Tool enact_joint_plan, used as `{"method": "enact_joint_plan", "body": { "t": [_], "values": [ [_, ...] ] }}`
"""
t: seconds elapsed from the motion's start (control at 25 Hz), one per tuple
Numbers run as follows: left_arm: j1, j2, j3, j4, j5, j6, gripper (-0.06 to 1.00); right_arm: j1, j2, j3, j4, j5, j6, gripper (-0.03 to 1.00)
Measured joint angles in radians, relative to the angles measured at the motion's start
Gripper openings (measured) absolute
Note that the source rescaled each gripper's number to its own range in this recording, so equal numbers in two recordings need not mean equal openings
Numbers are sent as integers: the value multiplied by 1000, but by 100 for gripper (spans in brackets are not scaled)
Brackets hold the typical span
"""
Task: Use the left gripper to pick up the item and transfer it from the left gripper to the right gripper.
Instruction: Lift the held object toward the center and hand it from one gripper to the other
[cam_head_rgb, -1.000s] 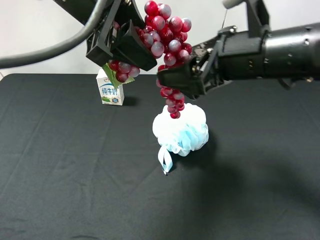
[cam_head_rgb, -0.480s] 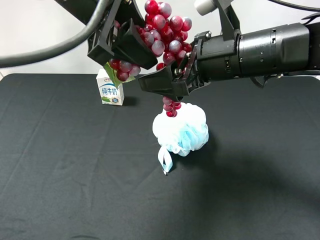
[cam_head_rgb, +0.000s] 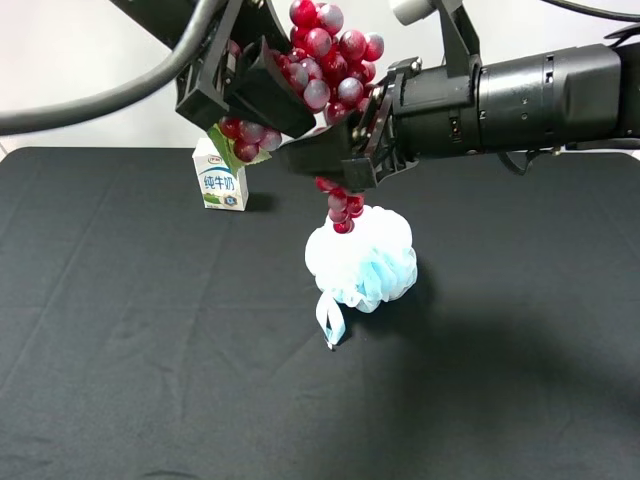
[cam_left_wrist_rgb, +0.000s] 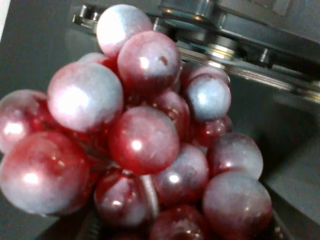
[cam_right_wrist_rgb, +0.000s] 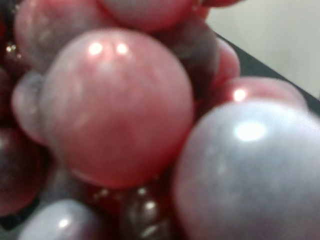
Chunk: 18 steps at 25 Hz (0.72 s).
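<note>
The grapes (cam_head_rgb: 335, 70), a glossy dark red and pink bunch with a green leaf (cam_head_rgb: 228, 150), hang high above the table. My left gripper (cam_head_rgb: 262, 92) is shut on their upper left part. My right gripper (cam_head_rgb: 335, 150) reaches in from the right, with its jaws around the middle of the bunch. The tail of the bunch (cam_head_rgb: 340, 208) hangs below it. Whether the right jaws press on the bunch is hidden. Grapes fill the left wrist view (cam_left_wrist_rgb: 145, 140) and the right wrist view (cam_right_wrist_rgb: 115, 110).
A pale blue mesh pouf (cam_head_rgb: 362, 260) lies on the black table (cam_head_rgb: 150, 350) right under the grapes' tail. A small white-blue milk carton (cam_head_rgb: 219, 180) stands at the back left, behind the left gripper.
My right gripper has moved left to the bunch and closed in around its middle. In the last half second it stayed at about the same height. The left gripper and the grapes have stayed in place.
</note>
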Motion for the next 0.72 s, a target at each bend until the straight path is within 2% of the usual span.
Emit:
{"method": "enact_joint_plan", "body": {
  "t": [0.04,0.08,0.32,0.6,0.64,0.72],
  "values": [
    [0,0,0,0,-6,0,0,0,0,0,0,-1,0,28],
    [1,0,0,1,-13,0,0,0,0,0,-1,-3,0,8],
    [1,0,0,1,-16,0,0,0,1,0,-1,-53,-3,5],
    [1,0,0,1,-57,1,1,0,1,0,0,-66,-3,4],
    [1,0,0,1,-66,-6,12,0,1,0,0,-73,-3,4],
    [1,0,0,-3,-91,-39,54,0,3,0,0,-85,-3,3]
  ]
}}
